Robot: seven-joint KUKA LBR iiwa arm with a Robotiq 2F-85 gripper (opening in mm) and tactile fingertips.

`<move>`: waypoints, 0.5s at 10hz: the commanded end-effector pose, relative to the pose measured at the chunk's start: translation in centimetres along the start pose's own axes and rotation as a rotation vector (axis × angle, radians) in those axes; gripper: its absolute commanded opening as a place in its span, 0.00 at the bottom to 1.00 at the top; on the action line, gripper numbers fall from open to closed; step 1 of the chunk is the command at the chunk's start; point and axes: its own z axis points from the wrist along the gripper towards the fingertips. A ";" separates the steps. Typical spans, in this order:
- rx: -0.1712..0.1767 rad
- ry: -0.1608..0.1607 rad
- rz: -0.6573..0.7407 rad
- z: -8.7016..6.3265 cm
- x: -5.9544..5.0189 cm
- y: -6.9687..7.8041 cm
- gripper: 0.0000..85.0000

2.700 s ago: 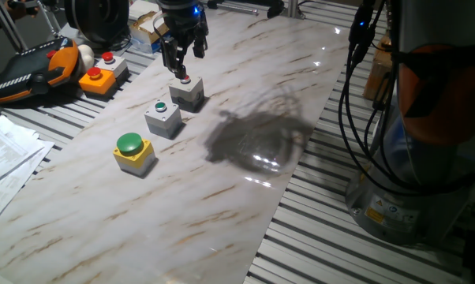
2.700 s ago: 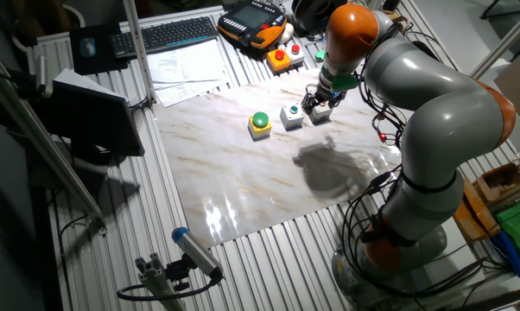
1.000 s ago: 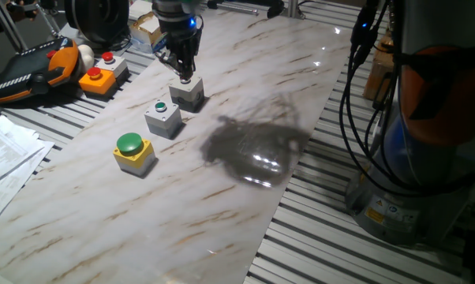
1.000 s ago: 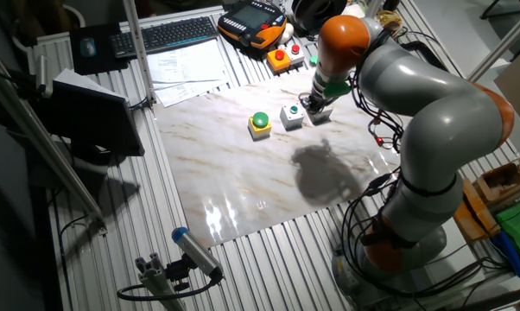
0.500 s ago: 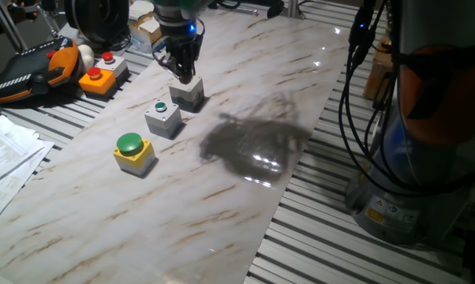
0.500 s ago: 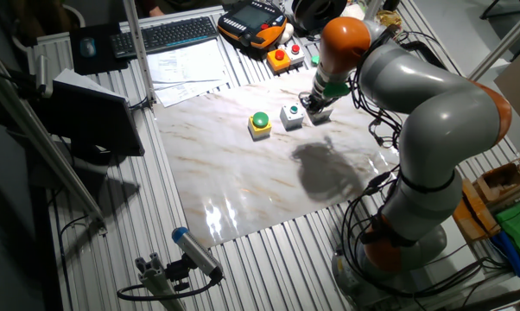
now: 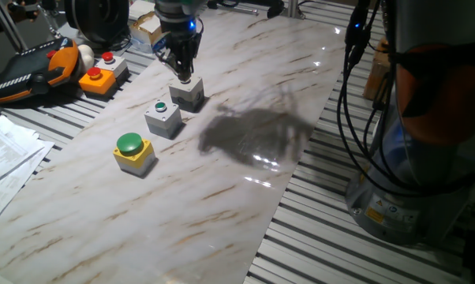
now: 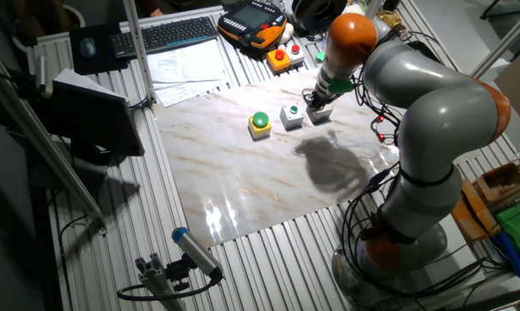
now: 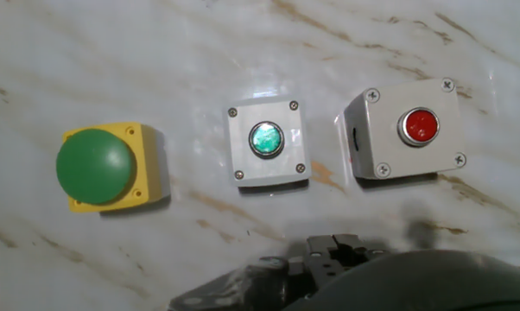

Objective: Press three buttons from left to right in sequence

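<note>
Three button boxes stand in a row on the marble sheet (image 7: 245, 189). A yellow box with a big green dome (image 7: 133, 150) (image 9: 100, 166) is at the left. A grey box with a small green button (image 7: 163, 117) (image 9: 266, 141) is in the middle. A grey box with a small red button (image 7: 189, 93) (image 9: 411, 130) is at the right. My gripper (image 7: 182, 76) (image 8: 316, 98) points down with its fingers shut, right over the red-button box. Its tip hides the red button in that fixed view. I cannot tell whether it touches. The hand view shows all three buttons uncovered.
An orange box with a red button (image 7: 97, 79) and a grey red-button box (image 7: 111, 63) joined to it sit at the back left beside a teach pendant (image 7: 28, 72). Papers (image 7: 5, 154) lie at the left. Cables (image 7: 356, 95) and the robot base (image 7: 415, 166) stand at the right.
Since 2.7 s ago the gripper has come down and slightly left to above the red-button box. Over the last second it has stayed there while the arm and its shadow shifted a little.
</note>
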 end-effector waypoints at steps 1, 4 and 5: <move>0.011 0.005 0.009 -0.2 -0.4 -0.2 0.01; 0.039 0.005 0.032 0.0 -1.2 -1.1 0.01; 0.045 0.006 0.033 0.0 -1.5 -1.7 0.01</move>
